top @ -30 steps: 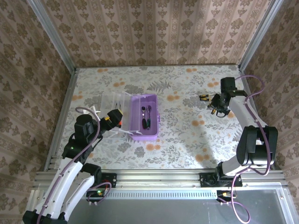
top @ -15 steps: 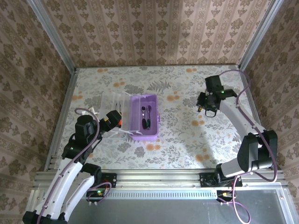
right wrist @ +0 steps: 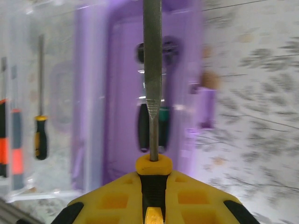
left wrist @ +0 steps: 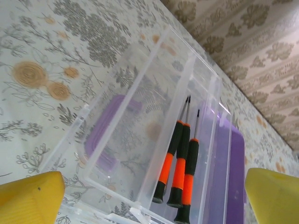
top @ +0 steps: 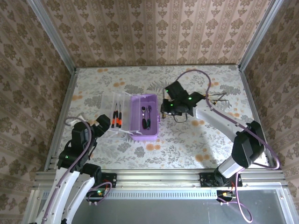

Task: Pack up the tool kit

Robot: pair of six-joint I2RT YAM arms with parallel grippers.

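PACKING THE KIT: Above the floral-patterned table [top: 187, 140], the right gripper [right wrist: 153, 183] is pinched tight on the yellow-and-black handle of a slim grey metal file [right wrist: 152, 70]. The file's shaft sticks straight out ahead of the fingers, toward the far wall, beside the open purple plastic tool case [top: 145, 135]. Seen from overhead, that arm stretches across from the right side, and its gripper hangs just beside the case's right edge.

The case sits left of the table's middle, with its clear plastic lid [top: 108, 100] folded out flat to the left. In the purple tray lie two tools, one black-handled and one green-handled. Their dark round heads are too blurred in the wrist view to identify.

Three orange-and-black screwdrivers [left wrist: 180, 170] lie side by side in the lid, handles touching and tips toward the far wall.

The left gripper [top: 103, 122] hovers at the lid's near-left corner. Its yellow fingertips [left wrist: 30, 198] are spread wide with nothing held between them. They do not touch the lid.

A few thin dark tools [top: 217, 98] lie loose on the table toward the far right, well apart from the case and too small to make out.
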